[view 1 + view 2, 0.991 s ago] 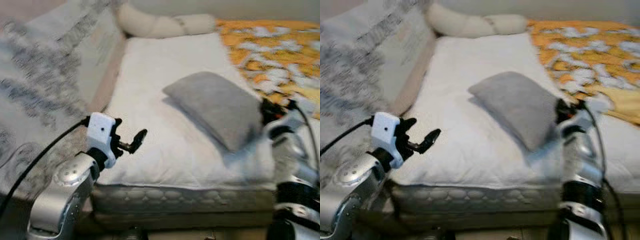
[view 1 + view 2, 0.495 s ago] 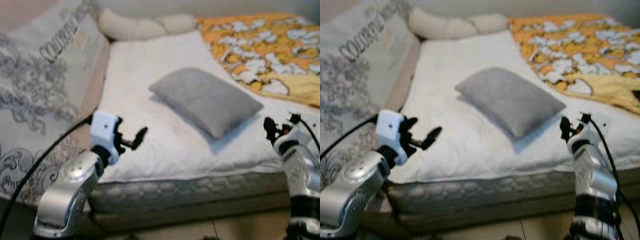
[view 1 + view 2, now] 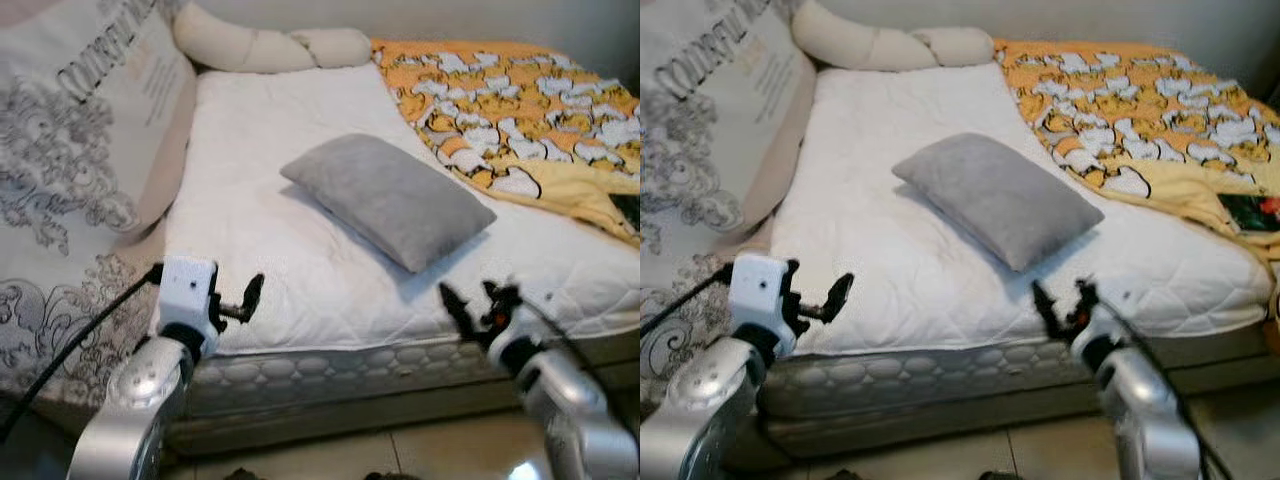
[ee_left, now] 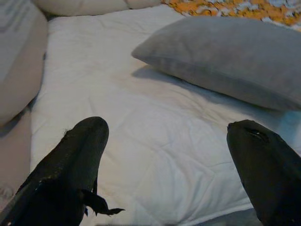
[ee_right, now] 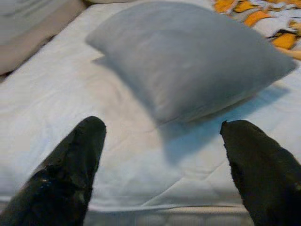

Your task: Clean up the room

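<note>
Pillow (image 3: 388,197) untouched; both hands wide, empty

At frame centre we see a matt grey cloth pillow (image 3: 390,198) on a white quilted fabric mattress (image 3: 270,250); at upper right, an orange patterned soft cloth blanket (image 3: 510,100); the lower floor tiles (image 3: 420,455) look glossy.

A white quilted mattress (image 3: 290,250) takes up the middle of the frame. A pale knotted bolster (image 3: 265,45) lies along its far end at the top, against a grey wall (image 3: 450,18). A large cushion (image 3: 70,130) with grey print and lettering leans at the upper left. An orange and white blanket (image 3: 510,100) covers the upper right. Pale floor tiles (image 3: 400,460) run along the bottom edge.
</note>
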### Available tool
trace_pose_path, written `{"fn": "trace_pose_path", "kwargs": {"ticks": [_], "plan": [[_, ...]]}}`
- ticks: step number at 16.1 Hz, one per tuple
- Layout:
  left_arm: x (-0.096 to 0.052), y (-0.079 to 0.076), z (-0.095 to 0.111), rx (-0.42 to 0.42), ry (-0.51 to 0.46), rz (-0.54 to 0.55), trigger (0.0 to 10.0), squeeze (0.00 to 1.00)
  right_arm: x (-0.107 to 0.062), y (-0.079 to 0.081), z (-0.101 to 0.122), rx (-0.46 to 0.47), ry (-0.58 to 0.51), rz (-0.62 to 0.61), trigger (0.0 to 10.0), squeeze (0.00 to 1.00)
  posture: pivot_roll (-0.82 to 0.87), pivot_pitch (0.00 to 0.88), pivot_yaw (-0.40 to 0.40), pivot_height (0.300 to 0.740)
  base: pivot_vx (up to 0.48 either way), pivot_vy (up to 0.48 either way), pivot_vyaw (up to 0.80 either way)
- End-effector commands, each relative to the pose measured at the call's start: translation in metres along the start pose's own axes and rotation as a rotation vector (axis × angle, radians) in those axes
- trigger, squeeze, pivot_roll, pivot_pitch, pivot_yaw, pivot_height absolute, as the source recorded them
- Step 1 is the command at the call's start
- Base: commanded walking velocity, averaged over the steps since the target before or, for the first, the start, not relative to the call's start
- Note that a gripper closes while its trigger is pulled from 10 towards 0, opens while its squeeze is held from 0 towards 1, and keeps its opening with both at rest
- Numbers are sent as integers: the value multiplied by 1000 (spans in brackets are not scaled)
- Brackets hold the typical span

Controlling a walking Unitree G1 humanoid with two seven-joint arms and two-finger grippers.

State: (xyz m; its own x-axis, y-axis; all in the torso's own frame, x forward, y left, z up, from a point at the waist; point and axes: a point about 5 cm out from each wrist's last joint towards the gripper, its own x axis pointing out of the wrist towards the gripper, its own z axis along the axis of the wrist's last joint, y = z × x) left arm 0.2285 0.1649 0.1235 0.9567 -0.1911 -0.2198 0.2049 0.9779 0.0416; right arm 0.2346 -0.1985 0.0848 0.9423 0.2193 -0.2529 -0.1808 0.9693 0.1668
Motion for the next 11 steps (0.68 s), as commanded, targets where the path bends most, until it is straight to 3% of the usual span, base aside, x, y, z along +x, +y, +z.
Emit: {"fn": "trace_pose_path", "kwargs": {"ticks": [1,3,7,8,11], "plan": [[-1,0,7,4,-38,22,10000,0,-2,6,6,-26,-25,17,10000,0,39,0,-30,740,0,0,0],[3,1,6,46,-43,49,10000,0,-3,18,5,-77,-24,59,10000,0,31,0,-19,740,0,0,0],[10,1,9,60,-64,69,10000,0,-1,21,4,-59,-36,27,10000,0,19,0,-10,740,0,-480,800],[11,2,9,37,-71,63,10000,0,-2,18,3,-21,-29,1,10000,0,20,0,-9,740,0,0,0],[14,6,10,49,-74,53,10000,0,-1,21,1,-52,-15,2,10000,0,14,0,-11,740,0,0,0]]}}
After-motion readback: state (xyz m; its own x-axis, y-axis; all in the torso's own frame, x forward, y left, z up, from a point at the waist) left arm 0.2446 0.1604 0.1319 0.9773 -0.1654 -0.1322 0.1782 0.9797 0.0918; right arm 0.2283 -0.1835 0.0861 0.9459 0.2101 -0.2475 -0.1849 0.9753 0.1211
